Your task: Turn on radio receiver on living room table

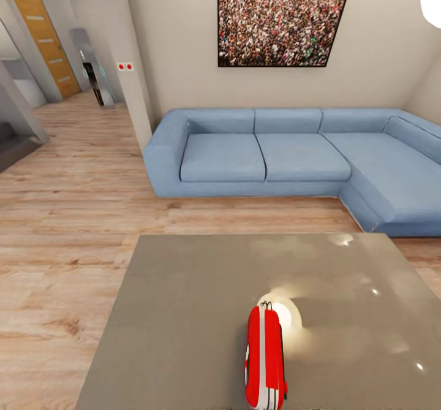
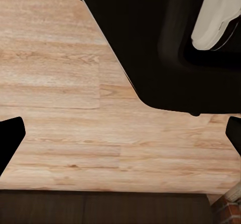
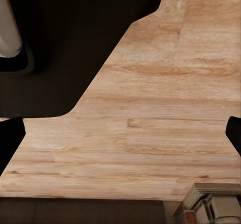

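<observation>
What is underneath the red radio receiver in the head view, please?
The radio receiver stands upright on the glossy grey-brown table, near its front edge, beside a bright lamp reflection. The patch of tabletop directly beneath the radio is covered, and the floor under the table is hidden.

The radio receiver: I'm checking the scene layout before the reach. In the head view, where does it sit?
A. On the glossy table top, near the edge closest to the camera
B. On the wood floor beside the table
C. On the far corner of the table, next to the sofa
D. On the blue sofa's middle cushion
A: the red radio receiver stands on the grey-brown table near its closest edge, well short of the blue sofa.
</observation>
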